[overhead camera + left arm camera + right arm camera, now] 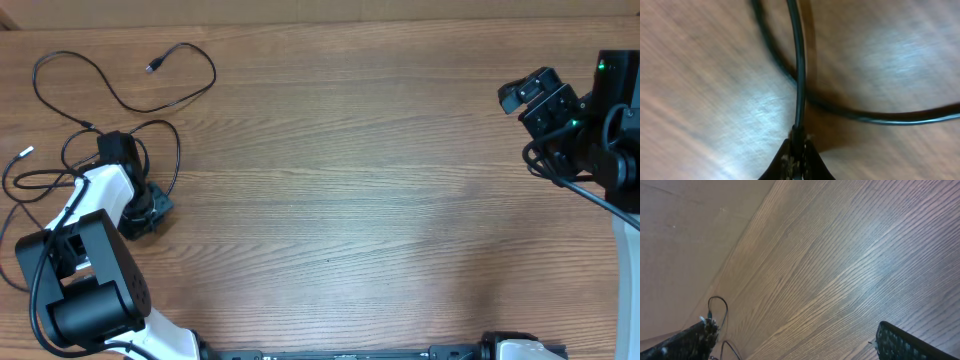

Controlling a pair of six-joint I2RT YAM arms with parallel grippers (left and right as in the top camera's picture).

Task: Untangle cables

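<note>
The cables lie at the table's far left as thin black cords. One open loop (125, 95) ends in a small plug (152, 67). Another loop (172, 150) curls round my left gripper, and a silvery-tipped end (25, 153) lies at the left edge. My left gripper (113, 148) is low on the table, shut on one cord. In the left wrist view the jaws (799, 145) pinch a cord (799, 65) that runs straight ahead over a second curved cord (865, 117). My right gripper (520, 95) is open and empty at the far right, away from the cords, and also shows in the right wrist view (792, 332).
The wooden table (360, 200) fills the view. The right wrist view shows the cords far off (717, 307) and the table's far edge against a plain surface (690, 230). Thicker arm cables hang by the right arm (585, 185).
</note>
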